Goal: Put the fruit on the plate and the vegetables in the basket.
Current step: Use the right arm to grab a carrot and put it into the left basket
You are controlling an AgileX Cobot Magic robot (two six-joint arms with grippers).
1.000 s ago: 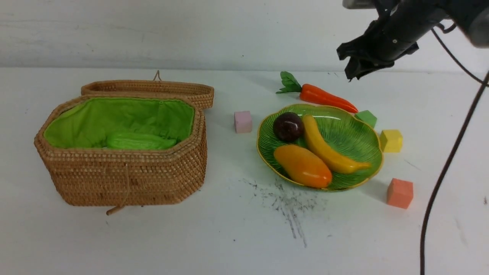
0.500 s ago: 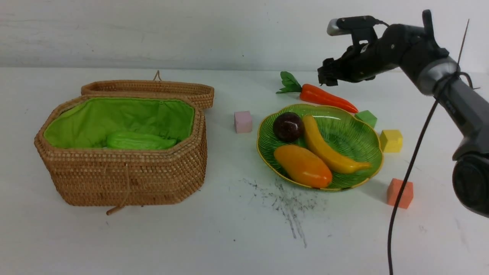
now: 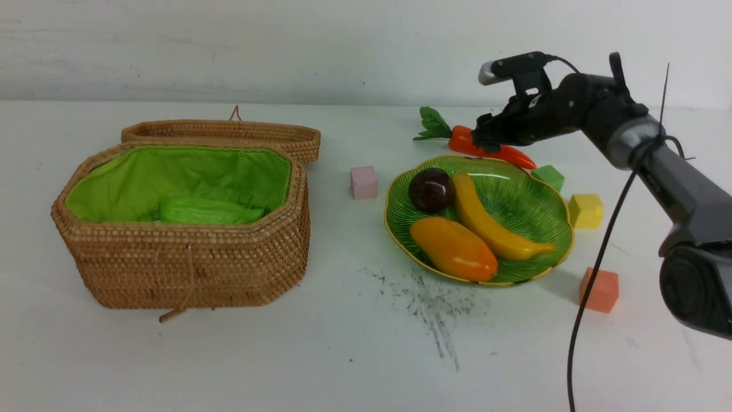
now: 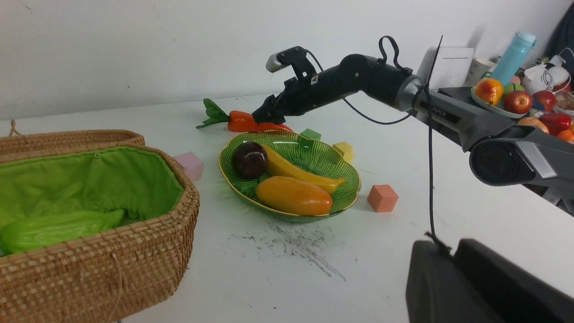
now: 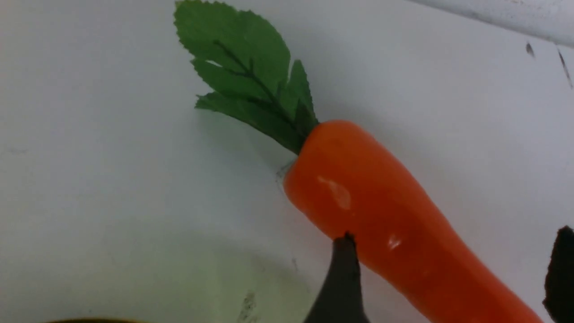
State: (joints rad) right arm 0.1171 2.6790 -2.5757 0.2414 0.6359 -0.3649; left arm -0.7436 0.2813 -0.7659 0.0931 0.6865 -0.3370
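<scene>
The right jaws stand released, straddling the carrot lying on the desk just behind the plate, which holds the banana, mango and mangosteen; the gourd lies in the basket; left jaws clenched

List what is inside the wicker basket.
One ridged light-green gourd lies on the green cloth lining, near the front wall of the basket. That wall covers the floor beside and below the gourd, so anything else lying low there cannot be seen.
</scene>
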